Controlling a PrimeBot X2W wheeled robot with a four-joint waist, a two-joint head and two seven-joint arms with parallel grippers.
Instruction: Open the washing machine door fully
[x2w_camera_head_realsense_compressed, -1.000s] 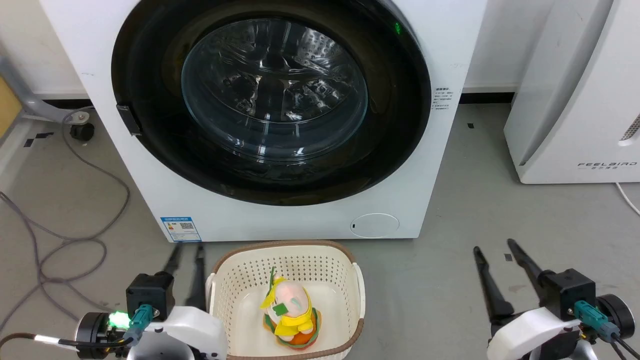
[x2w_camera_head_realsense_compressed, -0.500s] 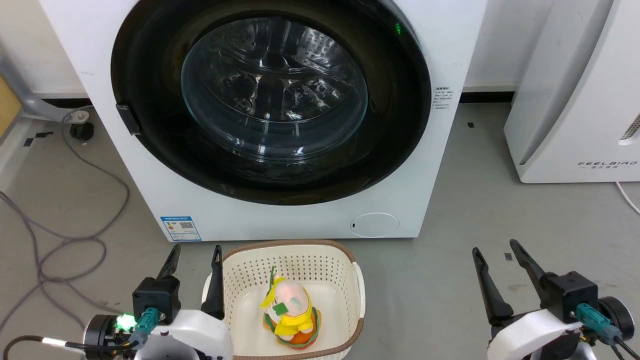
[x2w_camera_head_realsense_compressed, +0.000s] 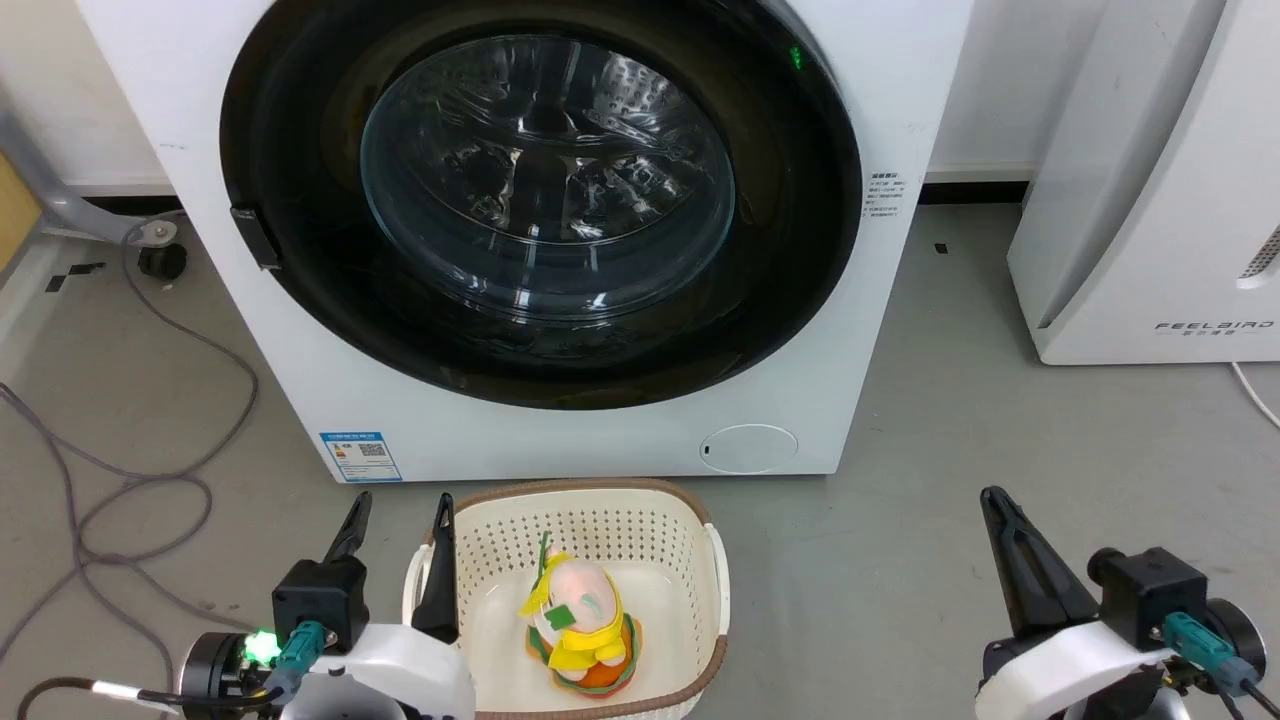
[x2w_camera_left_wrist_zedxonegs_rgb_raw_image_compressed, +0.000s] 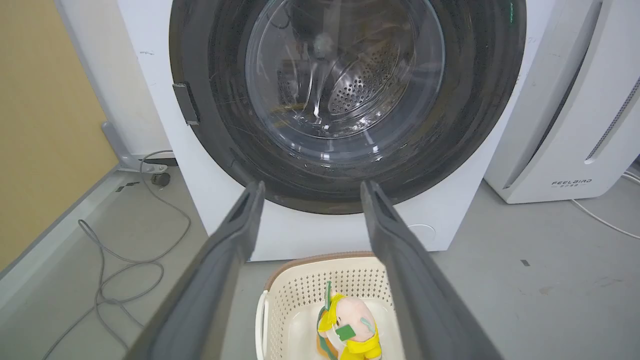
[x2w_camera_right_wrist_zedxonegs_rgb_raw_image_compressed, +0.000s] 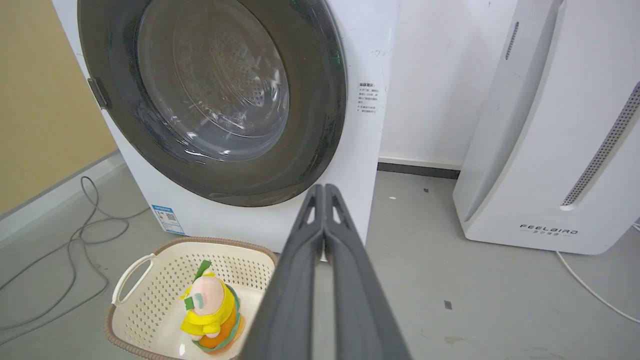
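While both arms sat low, left gripper (x2w_camera_head_realsense_compressed: 402, 500) just left of basket (x2w_camera_head_realsense_compressed: 570, 490) was spread wide, empty; right gripper (x2w_camera_right_wrist_zedxonegs_rgb_raw_image_compressed: 324, 187) well right of basket was pinched together, empty. Door (x2w_camera_head_realsense_compressed: 540, 200) behind basket looked closed; probably best to hook the tab (x2w_camera_head_realsense_compressed: 255, 238), then swing wide.

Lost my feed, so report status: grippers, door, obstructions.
Left gripper jaws open, empty. Right gripper jaws shut, empty. Large round glossy black washing machine door closed, untouched. Cream perforated plastic basket on floor directly before door.
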